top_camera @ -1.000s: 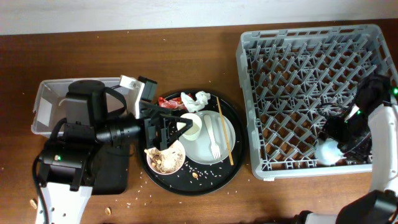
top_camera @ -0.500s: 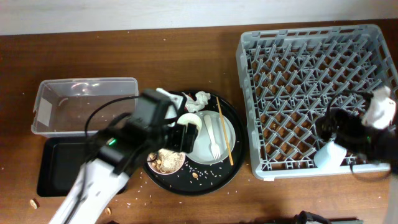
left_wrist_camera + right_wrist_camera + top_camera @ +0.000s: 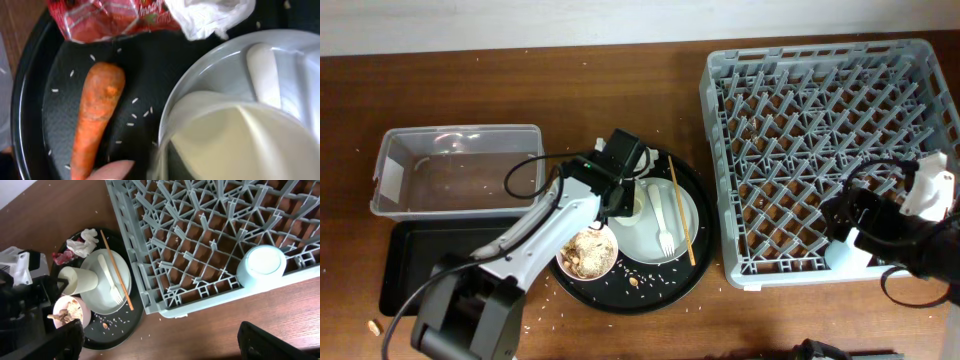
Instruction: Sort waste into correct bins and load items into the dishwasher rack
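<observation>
Moved: left arm point(image 3: 545, 225) has come down over the round black tray point(image 3: 698, 255), its jaws gone from wide to closed; right arm point(image 3: 905, 238) has drawn back from the pale cup point(image 3: 848, 248), which stays put.
Left jaws: closed at the rim of the white cup point(image 3: 632, 200); whether they pinch its wall cannot be told.
Right jaws: spread wide, holding nothing, above the counter point(image 3: 165, 330).
Left wrist only: carrot stick point(image 3: 95, 115) lies on the tray among rice grains, beside the cup, with the red wrapper point(image 3: 110, 17) and crumpled white paper point(image 3: 210, 15) beyond; overhead the arm hides the carrot.
Right wrist: pale cup stands bottom up at the front edge of the dishwasher rack point(image 3: 150, 270).
Overhead only: shallow black tray point(image 3: 405, 270) just in front of the tub.
Plate point(image 3: 688, 235): on the round tray, carrying fork point(image 3: 662, 218) and chopstick point(image 3: 682, 210).
Bowl point(image 3: 585, 252): brown scraps inside, touching the plate.
</observation>
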